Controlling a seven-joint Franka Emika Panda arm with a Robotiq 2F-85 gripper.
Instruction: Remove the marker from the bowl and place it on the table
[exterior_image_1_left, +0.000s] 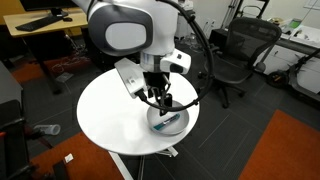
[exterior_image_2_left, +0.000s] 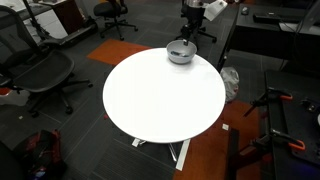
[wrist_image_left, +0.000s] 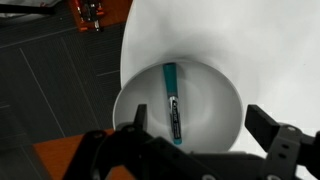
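The light grey bowl (wrist_image_left: 210, 95) sits near the edge of the round white table (exterior_image_1_left: 110, 115); it also shows in both exterior views (exterior_image_1_left: 168, 122) (exterior_image_2_left: 180, 53). The marker (wrist_image_left: 173, 100), dark with teal-blue ends, lies inside the bowl, left of its middle. My gripper (wrist_image_left: 195, 128) is open, its two fingers spread above the bowl with the marker between them, nearer the left finger. In an exterior view the gripper (exterior_image_1_left: 160, 100) hangs just above the bowl. It holds nothing.
Black office chairs (exterior_image_1_left: 245, 50) (exterior_image_2_left: 40, 70) stand around the table. A wooden desk (exterior_image_1_left: 45, 25) is at the back. An orange rug (exterior_image_1_left: 285, 150) covers part of the dark floor. The table's edge runs close beside the bowl (wrist_image_left: 125, 60).
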